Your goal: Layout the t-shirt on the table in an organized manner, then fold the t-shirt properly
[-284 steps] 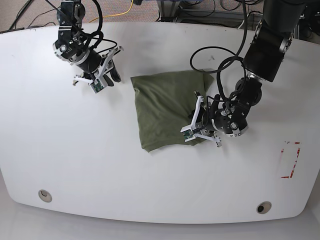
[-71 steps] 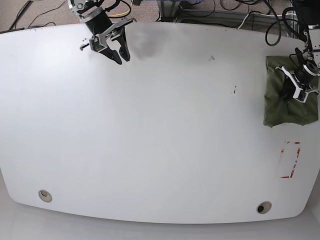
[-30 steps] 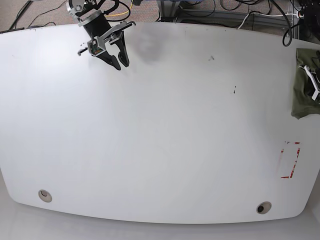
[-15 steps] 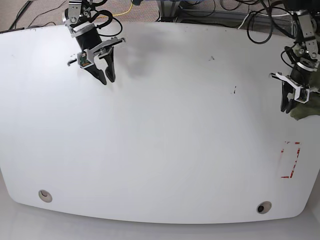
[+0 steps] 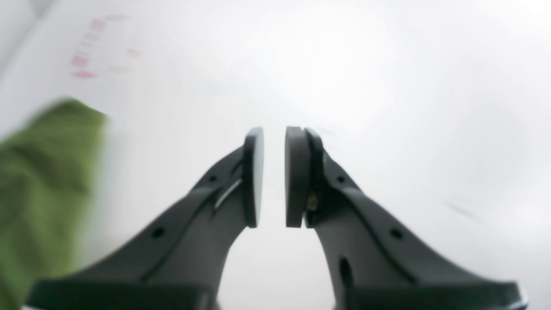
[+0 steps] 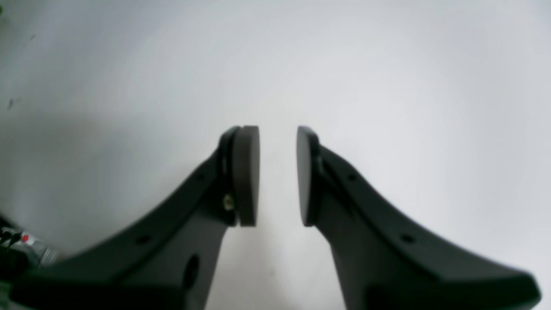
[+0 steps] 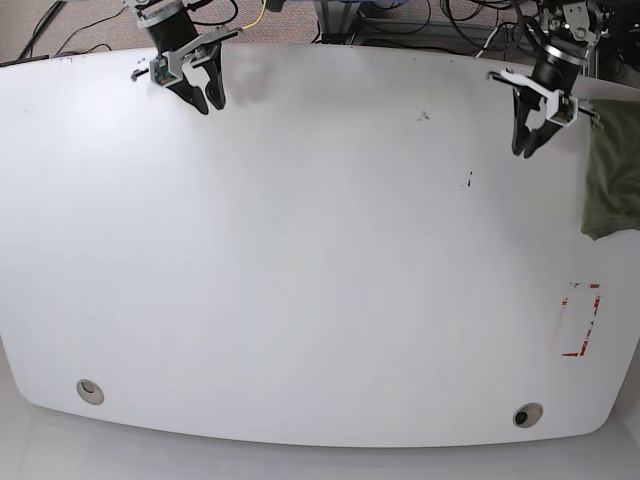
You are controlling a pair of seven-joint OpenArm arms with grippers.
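The olive-green t-shirt [image 7: 612, 165] is a folded bundle at the far right edge of the white table [image 7: 320, 250], partly cut off by the frame. It shows blurred at the left of the left wrist view [image 5: 43, 185]. My left gripper [image 7: 531, 146] hangs over the back right of the table, left of the shirt and apart from it. Its pads stand slightly apart with nothing between them [image 5: 273, 176]. My right gripper [image 7: 205, 99] is at the back left, slightly open and empty [image 6: 277, 176], far from the shirt.
A red-marked rectangle [image 7: 580, 320] sits near the right edge, below the shirt, and shows faintly in the left wrist view [image 5: 99, 47]. Two metal grommets [image 7: 90, 390] [image 7: 527, 414] sit near the front edge. Cables lie beyond the back edge.
My left gripper has let go of the shirt and moved back and left, away from it. My right gripper has moved toward the back edge. The shirt lies at the right edge.
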